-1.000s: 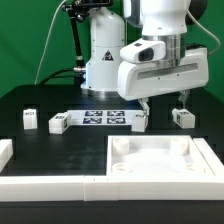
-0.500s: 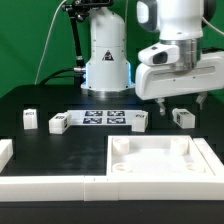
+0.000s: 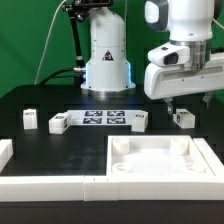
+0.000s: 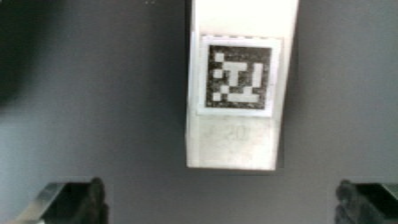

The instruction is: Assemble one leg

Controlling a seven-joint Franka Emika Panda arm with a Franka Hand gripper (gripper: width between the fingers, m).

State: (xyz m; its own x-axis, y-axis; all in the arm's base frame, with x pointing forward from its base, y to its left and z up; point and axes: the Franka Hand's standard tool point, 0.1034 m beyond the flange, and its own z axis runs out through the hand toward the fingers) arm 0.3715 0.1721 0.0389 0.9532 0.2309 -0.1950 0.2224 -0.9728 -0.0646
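Exterior shot's bright and even, whites almost clipping against the black surface point(image 3: 45, 100). Wrist cam's dimmer and soft: fingers point(image 4: 71, 202) dark and blurry, tag point(image 4: 238, 72) beyond them fuzzy.

the glossy white moulded arm point(image 3: 180, 20) is built of rounded shells split by dark joint seams. its broad white cone-shaped base point(image 3: 105, 50) shows a pale blue glowing band point(image 3: 107, 86) low down, and thin black cables point(image 3: 72, 12) run to the left of it. the boxy white gripper point(image 3: 193, 102) ends in two slim dark fingers point(image 4: 71, 200).
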